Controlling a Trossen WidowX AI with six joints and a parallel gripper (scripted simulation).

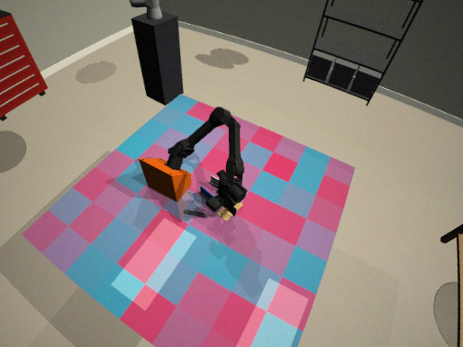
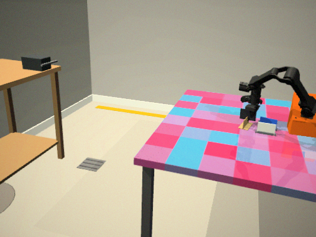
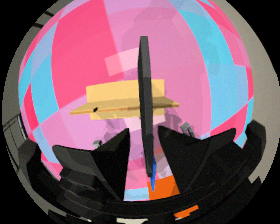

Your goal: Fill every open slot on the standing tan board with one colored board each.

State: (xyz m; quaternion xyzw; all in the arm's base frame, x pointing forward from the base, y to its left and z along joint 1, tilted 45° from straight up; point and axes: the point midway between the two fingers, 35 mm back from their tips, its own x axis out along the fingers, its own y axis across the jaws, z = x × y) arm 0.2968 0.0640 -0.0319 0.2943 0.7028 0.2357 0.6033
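The tan board stands on its tan base. A black board stands upright and crosswise over it in the wrist view; its depth in the slot cannot be told. A small dark slot shows unfilled in the tan board, left of the black board. My gripper is open, its fingers apart on both sides of the black board and low by the tan board. A blue board and a white board stand between the tan board and the arm's base.
The orange arm base is behind the blue and white boards. A dark grey bar lies on the table to the left of the tan board in the top view. The arm arches over the blue and white boards.
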